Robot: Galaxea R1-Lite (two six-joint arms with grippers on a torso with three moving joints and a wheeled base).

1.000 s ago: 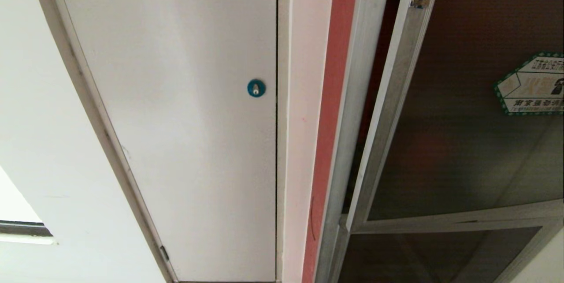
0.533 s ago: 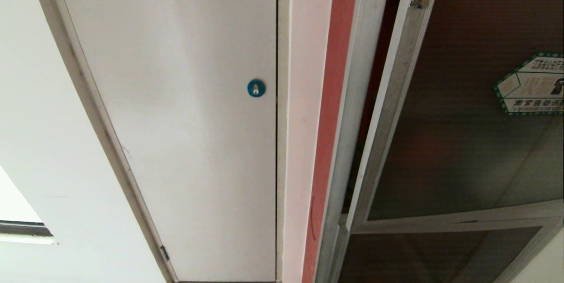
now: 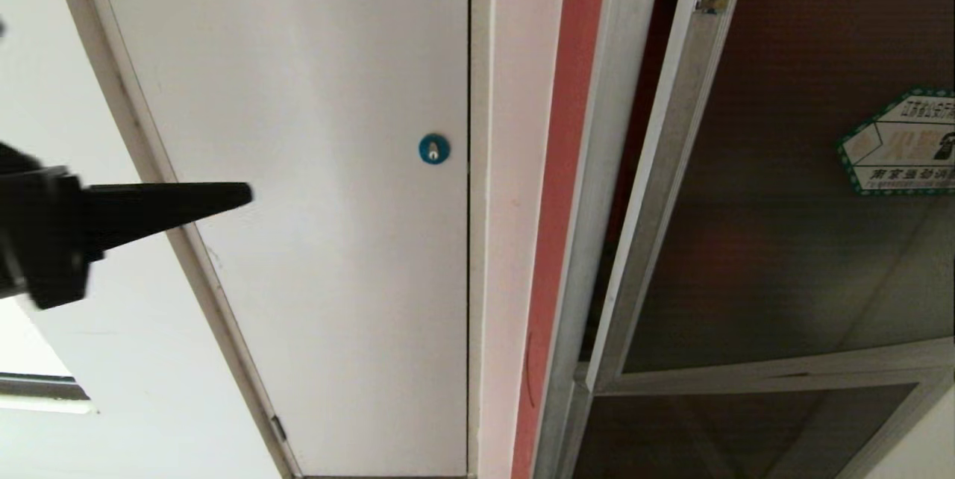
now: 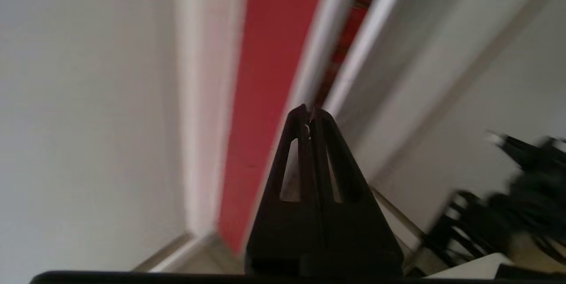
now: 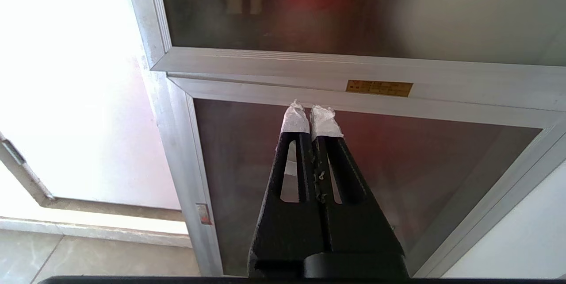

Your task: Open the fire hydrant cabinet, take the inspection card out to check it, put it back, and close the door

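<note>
The left claw (image 3: pixel 242 195), fingers pressed together, is pointing right toward the door (image 3: pixel 783 240), which is probably standing slightly ajar, upright edge nearest.

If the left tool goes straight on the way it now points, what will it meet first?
Probably the edge of the door, which stands ajar. In the left wrist view the shut left tool aims at the dark gap beside the red strip; depth is unclear.

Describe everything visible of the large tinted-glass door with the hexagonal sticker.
The dark tinted-glass door sits in a silver metal frame and stands slightly ajar, a dark gap showing along its left edge beside the red strip. A white-green hexagonal telephone sticker is stuck at its right. Nothing touches it; neither gripper is on it.
</note>
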